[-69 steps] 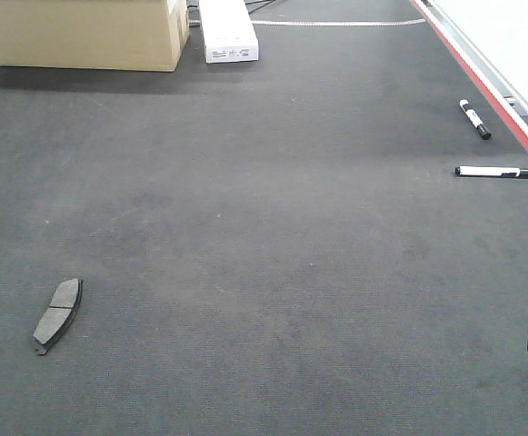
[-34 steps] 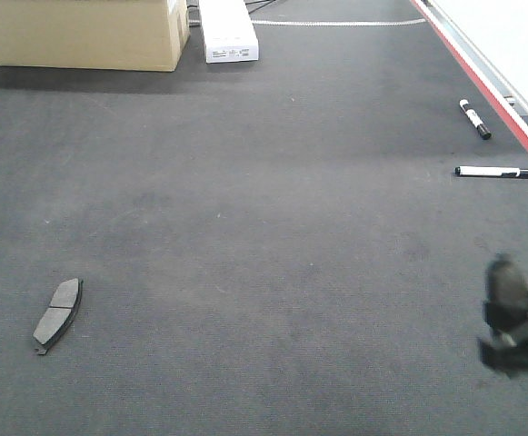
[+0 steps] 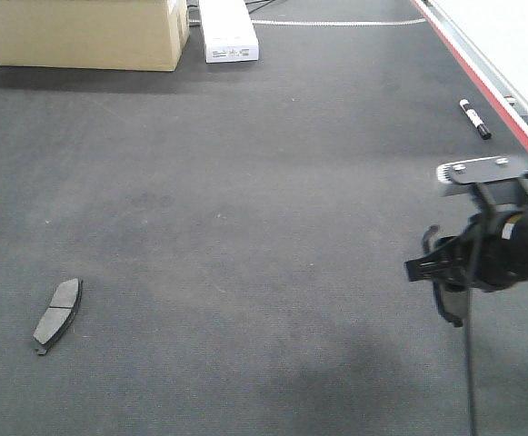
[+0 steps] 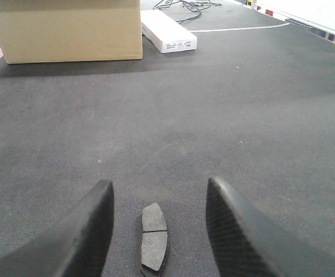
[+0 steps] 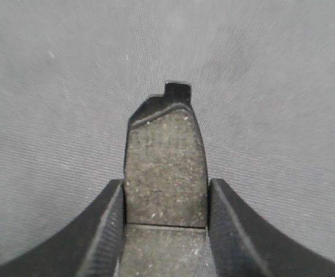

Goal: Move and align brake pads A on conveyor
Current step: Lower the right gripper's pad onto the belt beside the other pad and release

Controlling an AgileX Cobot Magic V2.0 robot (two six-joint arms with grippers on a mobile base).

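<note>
The conveyor (image 3: 264, 182) is a wide dark grey belt with a red edge (image 3: 491, 86) on the right. One brake pad (image 3: 57, 315) lies flat on it at the near left. In the left wrist view this pad (image 4: 154, 236) lies between the fingers of my open left gripper (image 4: 158, 184), touching neither. My right gripper (image 3: 441, 272) is at the right, above the belt. It is shut on a second brake pad (image 5: 164, 144), which sticks out past the fingertips of the right gripper (image 5: 166, 183). Other pads are out of view.
A cardboard box (image 3: 82, 32) and a white box (image 3: 227, 32) stand at the far left end of the belt. A black and white marker (image 3: 474, 119) lies near the red right edge. A white wall runs beyond that edge.
My right gripper has come in from the bottom right corner, moving up and left with the pad. It now covers the nearer of the two markers. The left pad has not moved.
</note>
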